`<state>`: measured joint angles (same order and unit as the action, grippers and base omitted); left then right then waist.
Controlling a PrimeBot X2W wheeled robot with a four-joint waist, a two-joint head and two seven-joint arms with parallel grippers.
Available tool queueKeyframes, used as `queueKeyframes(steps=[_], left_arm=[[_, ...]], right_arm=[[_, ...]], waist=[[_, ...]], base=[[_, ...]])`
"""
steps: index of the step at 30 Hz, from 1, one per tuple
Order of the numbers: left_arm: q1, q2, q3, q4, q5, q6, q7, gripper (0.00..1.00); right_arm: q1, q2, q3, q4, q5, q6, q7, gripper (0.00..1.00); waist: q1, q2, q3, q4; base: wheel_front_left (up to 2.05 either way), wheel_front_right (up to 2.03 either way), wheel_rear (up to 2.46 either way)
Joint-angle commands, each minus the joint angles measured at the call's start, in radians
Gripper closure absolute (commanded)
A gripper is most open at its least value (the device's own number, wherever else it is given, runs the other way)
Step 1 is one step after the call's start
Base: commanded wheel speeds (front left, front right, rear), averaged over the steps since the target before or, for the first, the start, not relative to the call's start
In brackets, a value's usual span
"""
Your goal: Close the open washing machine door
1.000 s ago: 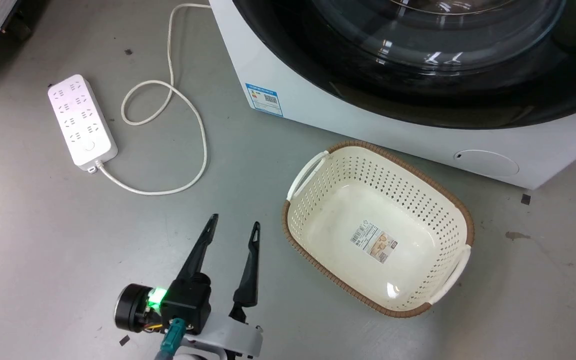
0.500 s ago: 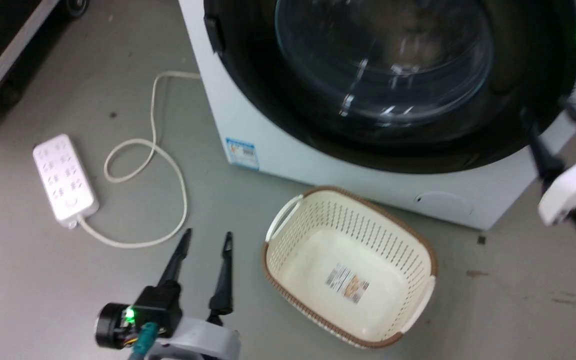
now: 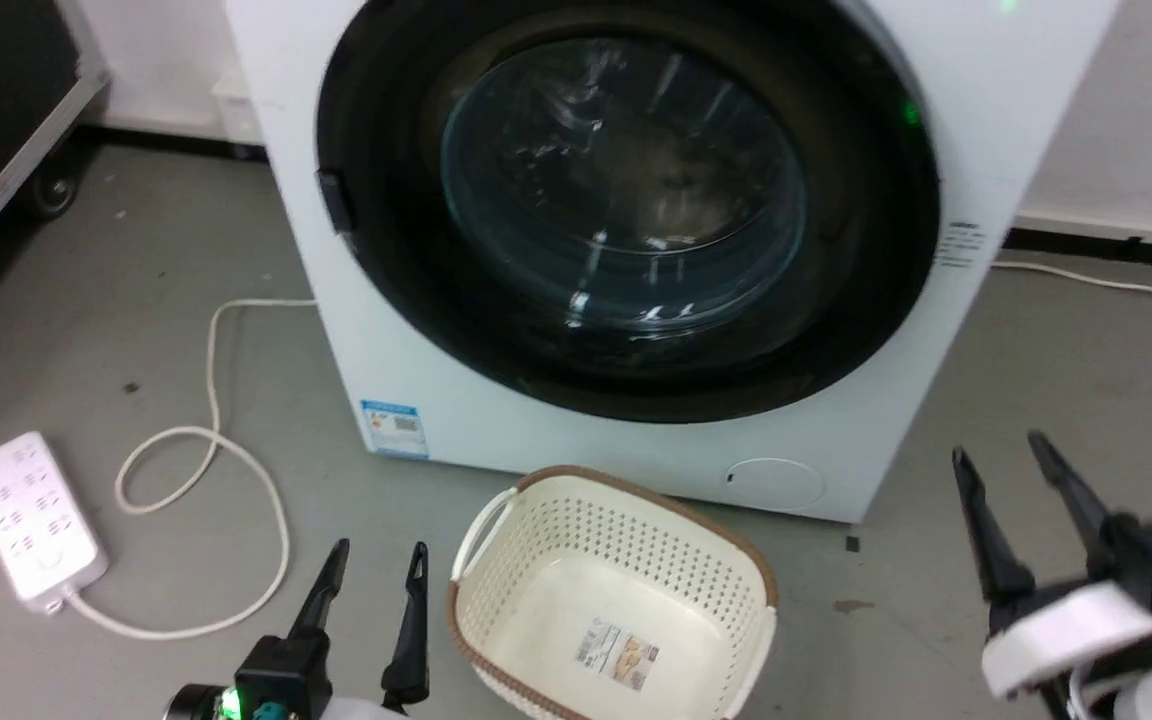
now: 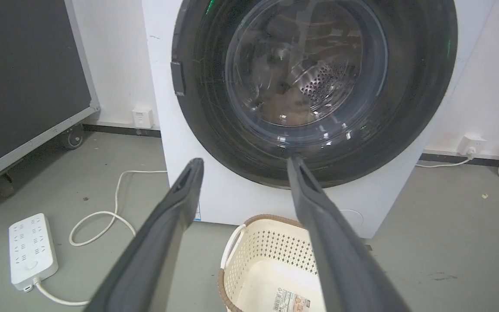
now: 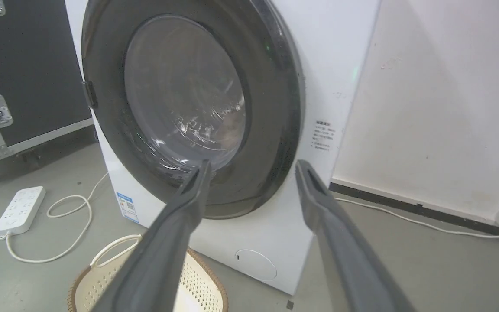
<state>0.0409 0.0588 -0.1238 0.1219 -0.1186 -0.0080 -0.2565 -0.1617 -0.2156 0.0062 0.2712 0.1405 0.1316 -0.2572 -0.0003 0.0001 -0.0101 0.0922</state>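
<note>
Ahead of the left jaws and the right jaws, both spread, empty and well apart from it, the washing machine door [image 3: 626, 200] sits flush in the front of the washing machine [image 3: 536, 440], so no push seems needed.

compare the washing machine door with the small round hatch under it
The washing machine door spans most of the front; the hatch is small. The door has a glossy black rim around clear glass; the hatch is plain white. The door sits central, the hatch low toward the right. Both are round and look shut on the washing machine.
</note>
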Motion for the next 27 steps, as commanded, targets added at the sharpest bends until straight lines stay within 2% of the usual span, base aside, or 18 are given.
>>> queueKeyframes(steps=[1,4,11,24,25,27], left_arm=[[0.010,0.007,0.003,0.006,0.001,-0.009,-0.005,0.00],[0.016,0.008,0.006,0.016,0.006,-0.018,-0.005,0.00],[0.040,0.009,0.009,0.023,0.030,-0.009,-0.005,0.00],[0.036,0.007,0.010,0.028,0.034,-0.016,-0.005,0.00],[0.032,0.009,0.008,0.029,0.030,-0.014,0.001,1.00],[0.032,0.010,0.008,0.029,0.029,-0.014,0.002,1.00]], right_arm=[[0.039,0.024,-0.024,-0.033,-0.019,-0.001,-0.004,0.00],[0.121,0.087,-0.074,-0.098,-0.036,-0.001,-0.004,0.00],[0.227,0.140,-0.105,-0.170,-0.083,-0.001,-0.004,0.00],[0.283,0.165,-0.103,-0.169,-0.089,-0.001,-0.004,0.00],[0.277,0.159,-0.102,-0.165,-0.087,0.000,0.000,1.00],[0.277,0.158,-0.102,-0.165,-0.087,0.000,0.001,1.00]], waist=[[0.0003,-0.0001,-0.018,-0.024],[0.0003,-0.0001,-0.021,-0.034],[0.0003,-0.0001,-0.028,-0.043],[0.0003,-0.0001,-0.034,-0.051],[0.0003,-0.0001,-0.035,-0.052],[0.0003,-0.0001,-0.034,-0.052]], base=[[0.00,0.00,0.00],[0.00,0.00,0.00],[0.00,0.00,0.00],[0.00,0.00,0.00],[0.00,0.00,0.00],[0.00,0.00,0.00]])
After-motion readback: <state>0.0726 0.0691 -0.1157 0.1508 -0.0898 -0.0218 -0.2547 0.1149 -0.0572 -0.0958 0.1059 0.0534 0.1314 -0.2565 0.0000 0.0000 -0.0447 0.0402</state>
